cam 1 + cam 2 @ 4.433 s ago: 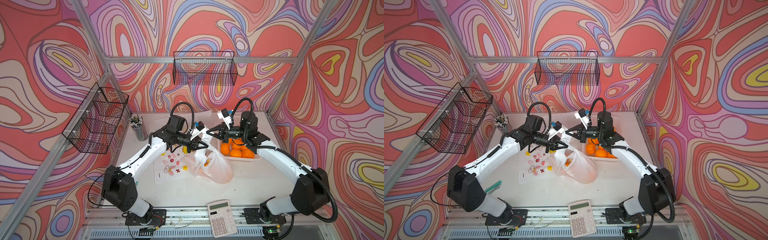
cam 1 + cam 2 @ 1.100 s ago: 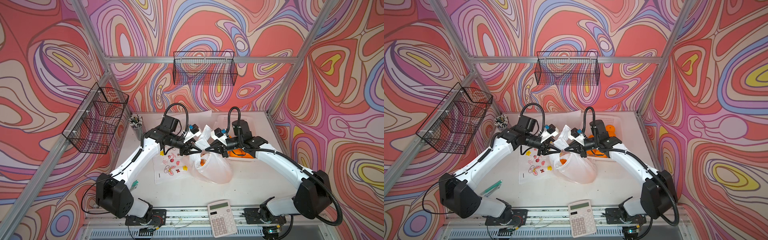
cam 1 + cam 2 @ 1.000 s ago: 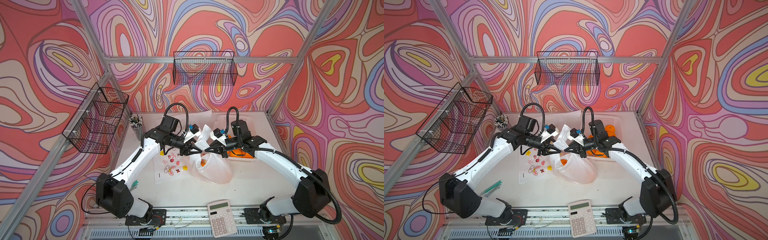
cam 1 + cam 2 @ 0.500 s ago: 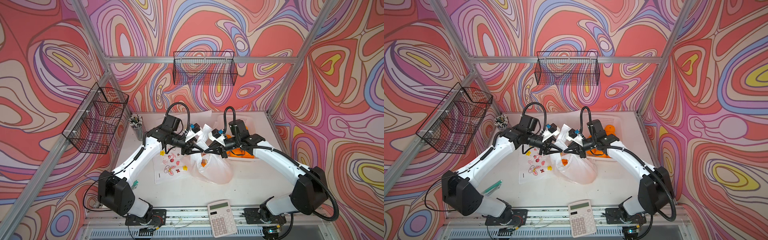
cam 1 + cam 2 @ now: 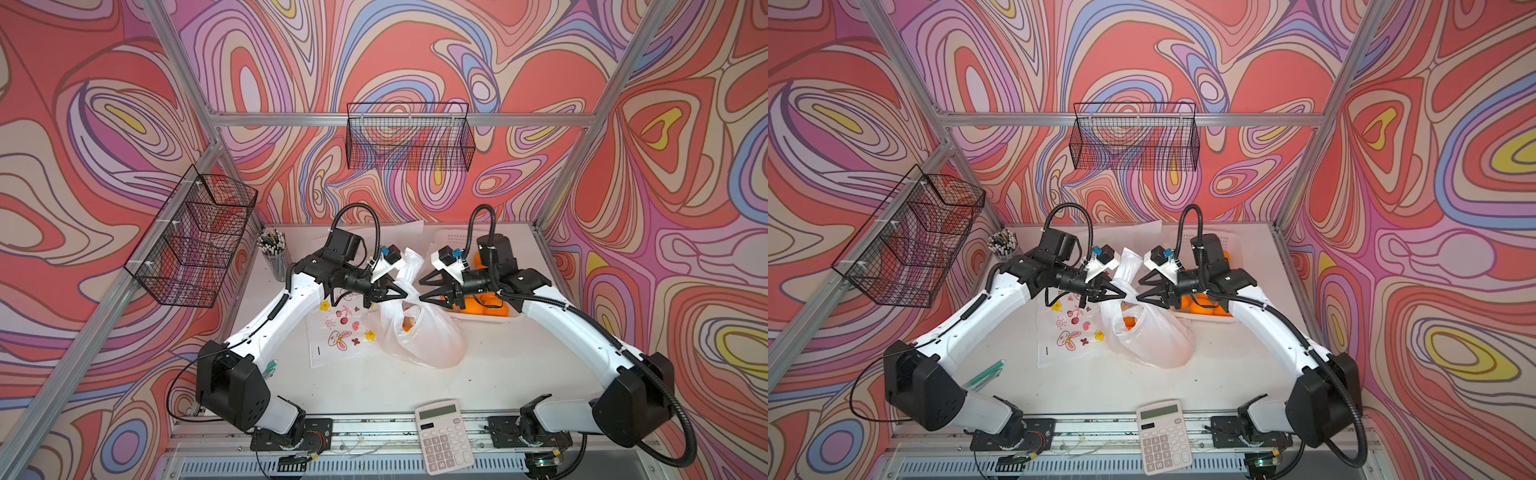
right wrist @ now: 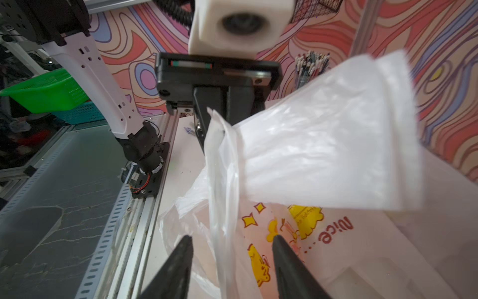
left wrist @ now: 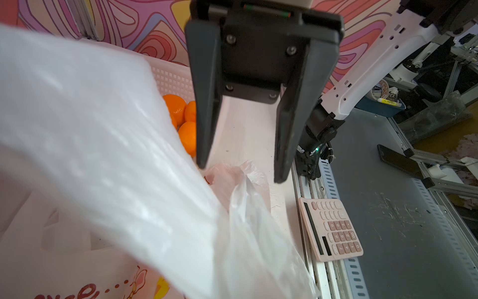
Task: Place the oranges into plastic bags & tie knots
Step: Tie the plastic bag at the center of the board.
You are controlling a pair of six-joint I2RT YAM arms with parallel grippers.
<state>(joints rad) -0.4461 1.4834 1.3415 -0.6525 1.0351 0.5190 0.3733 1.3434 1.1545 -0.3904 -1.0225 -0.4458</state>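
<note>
In the left wrist view, a big white flap of the plastic bag is all blurry. It covers the fingers of my left gripper, so I can't see them there. The flap also hides part of the oranges in the white basket. In the right wrist view, the fingers of my right gripper are cut off by the picture's edge. In both top views, my right arm covers most of the basket's fruit. Only a small orange patch shows in the bag's mouth, so I can't count what is inside.
</note>
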